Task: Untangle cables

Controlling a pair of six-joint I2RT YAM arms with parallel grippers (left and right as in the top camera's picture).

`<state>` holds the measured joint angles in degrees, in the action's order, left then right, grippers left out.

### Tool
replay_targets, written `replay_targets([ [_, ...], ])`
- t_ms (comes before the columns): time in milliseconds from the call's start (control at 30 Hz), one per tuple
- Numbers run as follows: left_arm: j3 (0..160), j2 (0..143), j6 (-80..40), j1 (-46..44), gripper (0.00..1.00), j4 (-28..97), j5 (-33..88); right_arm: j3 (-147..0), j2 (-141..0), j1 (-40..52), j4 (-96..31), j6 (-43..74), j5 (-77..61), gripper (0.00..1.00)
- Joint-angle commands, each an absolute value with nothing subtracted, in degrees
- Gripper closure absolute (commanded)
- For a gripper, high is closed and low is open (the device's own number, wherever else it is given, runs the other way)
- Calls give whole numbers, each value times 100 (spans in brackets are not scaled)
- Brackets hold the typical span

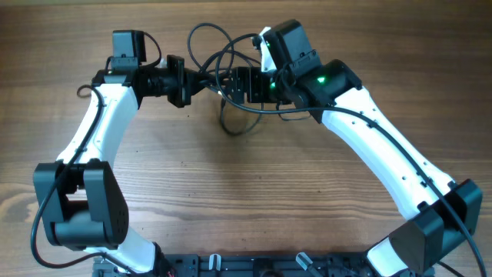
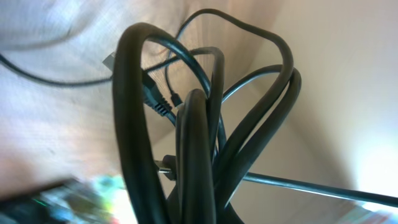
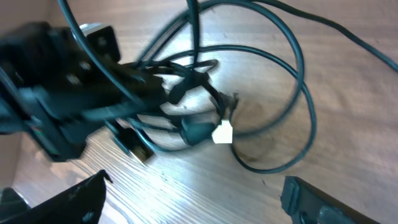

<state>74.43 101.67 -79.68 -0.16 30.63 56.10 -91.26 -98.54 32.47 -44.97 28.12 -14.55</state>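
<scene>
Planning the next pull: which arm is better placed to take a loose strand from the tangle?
Right. The right gripper is open and empty, facing loose loops of the cables; the left gripper is shut on them as an anchor.

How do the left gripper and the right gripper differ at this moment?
The left gripper is shut, clamped on the cables; the right gripper is open, holding nothing. Cable loops fill the left gripper's camera view; the right gripper's looks down on them from apart. Both are black and face each other.
</scene>
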Motion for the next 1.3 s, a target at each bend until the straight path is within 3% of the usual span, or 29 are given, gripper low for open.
replay_targets([
  [0,7544,10007,-10728,-10,96,3061,5586,-8912,-9804,3282,-4591,2681,-1310,11],
  [233,7544,10007,-12416,-25,96,3059,6038,-8595,-9804,3444,-3752,2735,-1308,20],
  [400,7544,10007,-12499,-25,96,2939,6248,-8385,-9909,3583,-2823,2998,-1175,31],
  [667,7544,10007,-12499,25,96,2926,6322,-8385,-10508,3621,-2506,3315,-1138,53],
  [1133,7544,10007,-12497,49,96,2928,6514,-8385,-10669,3621,-1632,3470,-825,55],
  [1267,7544,10007,-12497,43,96,2928,6517,-8385,-10818,3621,-1411,3618,-825,68],
])
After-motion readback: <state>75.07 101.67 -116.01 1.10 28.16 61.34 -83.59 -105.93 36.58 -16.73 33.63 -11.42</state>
